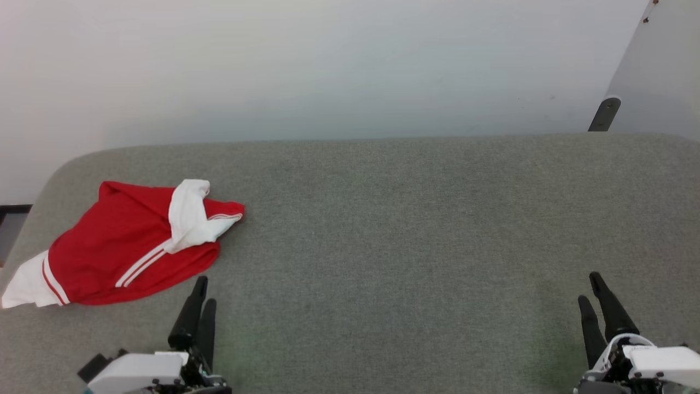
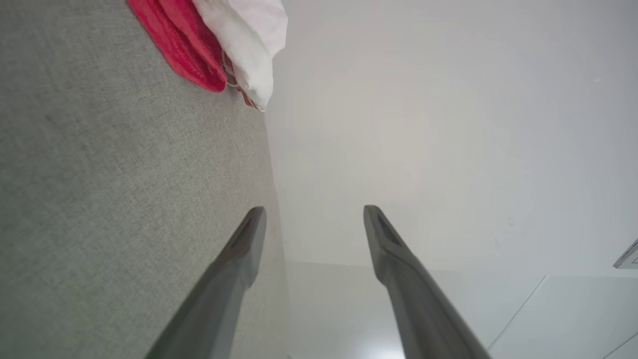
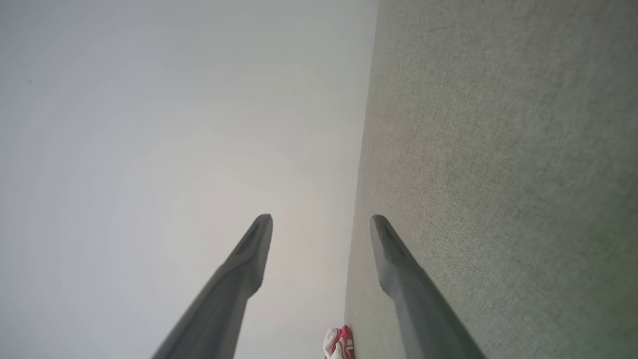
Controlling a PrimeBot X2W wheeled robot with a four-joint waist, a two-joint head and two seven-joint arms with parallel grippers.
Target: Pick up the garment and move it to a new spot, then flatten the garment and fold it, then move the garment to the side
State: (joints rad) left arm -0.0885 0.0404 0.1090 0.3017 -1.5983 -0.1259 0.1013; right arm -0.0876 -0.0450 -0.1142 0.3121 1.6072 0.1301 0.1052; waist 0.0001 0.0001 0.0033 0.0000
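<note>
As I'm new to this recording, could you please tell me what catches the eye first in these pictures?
The crumpled red garment, with white end panels and double stripes, lies at the far left of the grey fabric surface. The left gripper sits just short of it, open and empty; the right gripper is open at lower right.

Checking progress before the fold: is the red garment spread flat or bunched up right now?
Bunched up, not flat. The garment lies crumpled on the grey surface, with one white end panel flopped back over the red cloth.
</note>
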